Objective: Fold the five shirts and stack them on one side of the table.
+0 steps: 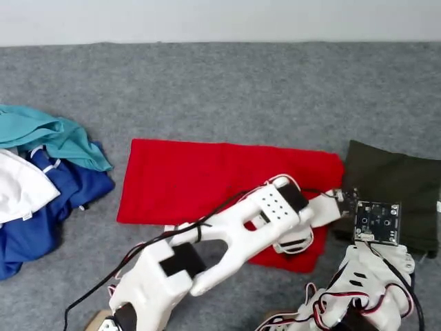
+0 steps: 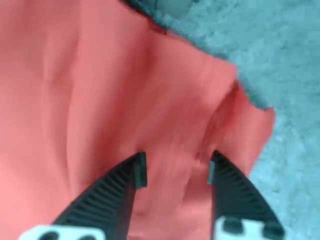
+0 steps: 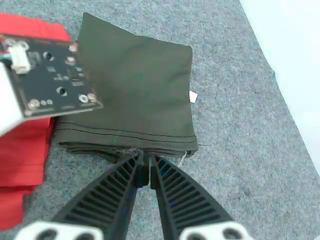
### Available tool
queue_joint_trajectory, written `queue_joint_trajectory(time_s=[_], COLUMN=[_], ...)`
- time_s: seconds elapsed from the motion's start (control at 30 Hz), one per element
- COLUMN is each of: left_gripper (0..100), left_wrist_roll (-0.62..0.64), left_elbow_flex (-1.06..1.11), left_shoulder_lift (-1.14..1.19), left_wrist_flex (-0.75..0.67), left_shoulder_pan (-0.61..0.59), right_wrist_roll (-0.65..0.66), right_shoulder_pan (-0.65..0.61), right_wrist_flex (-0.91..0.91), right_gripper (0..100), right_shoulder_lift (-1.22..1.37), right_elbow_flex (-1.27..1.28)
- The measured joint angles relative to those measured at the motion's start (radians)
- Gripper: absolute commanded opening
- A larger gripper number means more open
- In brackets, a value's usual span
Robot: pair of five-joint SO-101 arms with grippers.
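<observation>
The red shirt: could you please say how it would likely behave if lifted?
The red shirt looks floppy: it creases under the open left end effector, so it would probably drape and sag. Lying thin and flat, it seems light, though it may drag on the rough grey table.

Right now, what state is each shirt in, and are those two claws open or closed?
Red shirt: partly folded, lying flat, lightly creased.
Green shirt: folded.
Teal shirt: crumpled, unfolded.
Blue shirt: crumpled, unfolded.
White shirt: crumpled, unfolded, lying on the blue shirt.
Left gripper: open, over the red shirt.
Right gripper: shut, tips at the green shirt's edge.
</observation>
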Motion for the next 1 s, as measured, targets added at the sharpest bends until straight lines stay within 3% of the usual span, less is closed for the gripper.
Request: queue_joint_trajectory(time_s=[0.23, 1.0], left_gripper=[7, 2], left_wrist_roll=[-0.002, -0.006], left_elbow_flex=[-0.106, -0.117], left_shoulder_lift=[0.058, -0.103], left_wrist_flex=[0.037, 0.173], left_shoulder_pan=[-0.011, 0.112], right_wrist_roll=[0.0, 0.0], right_shoulder_pan=[0.0, 0.0], right_wrist_flex=[0.0, 0.0], right_gripper=[1.3, 1.3], right_shoulder_lift=[0.0, 0.0], right_elbow_flex=[0.0, 0.0])
